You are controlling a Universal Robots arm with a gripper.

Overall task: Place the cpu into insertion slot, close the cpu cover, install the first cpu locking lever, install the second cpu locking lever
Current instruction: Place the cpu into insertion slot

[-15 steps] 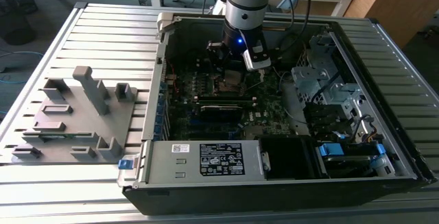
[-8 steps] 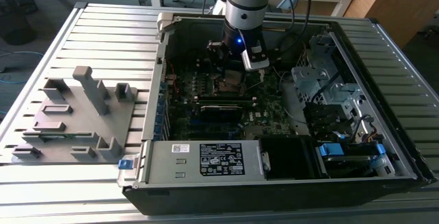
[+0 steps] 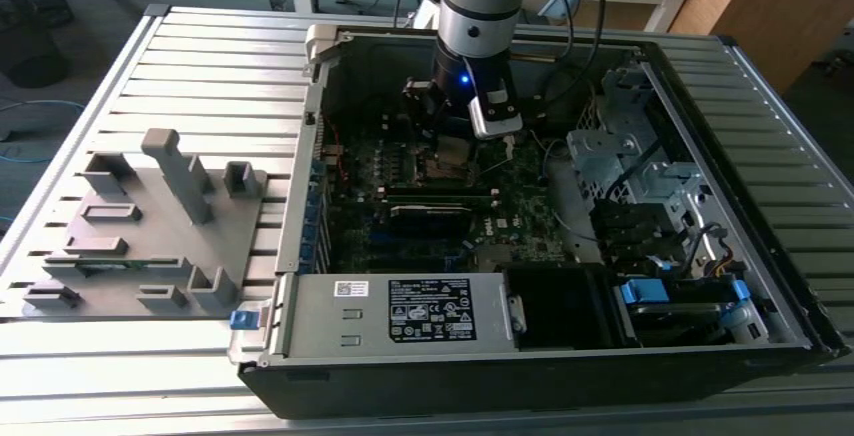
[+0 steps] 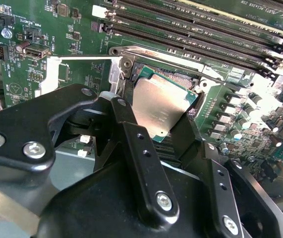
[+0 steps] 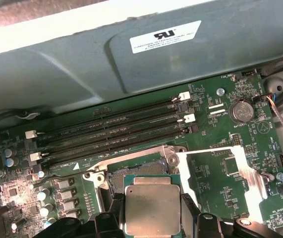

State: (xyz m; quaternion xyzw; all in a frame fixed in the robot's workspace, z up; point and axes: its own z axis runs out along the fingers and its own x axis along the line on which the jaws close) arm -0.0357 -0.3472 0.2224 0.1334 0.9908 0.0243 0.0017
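Observation:
My gripper [image 4: 156, 116] is shut on the cpu [image 4: 160, 110], a flat silver-grey square held by its two opposite edges between black fingers [image 4: 131, 134]. In the first wrist view the cpu [image 5: 152, 208] hangs over the insertion slot [image 5: 131, 171], whose dark socket and metal rim show at one side of the chip. I cannot tell whether the chip touches the socket. The cpu cover [image 5: 248, 176], a thin silver frame, lies flipped open beside the slot; it is also in the second wrist view [image 4: 82, 59]. In the exterior view the gripper [image 3: 458, 141] reaches down into the case.
The green motherboard [image 3: 427, 226] lies inside an open computer case [image 3: 747, 206]. Long black memory slots [image 5: 111, 131] run close beside the socket. A power supply box [image 3: 400, 311] fills the case's near end. A grey fixture [image 3: 147, 226] stands on the slatted table at the exterior view's left.

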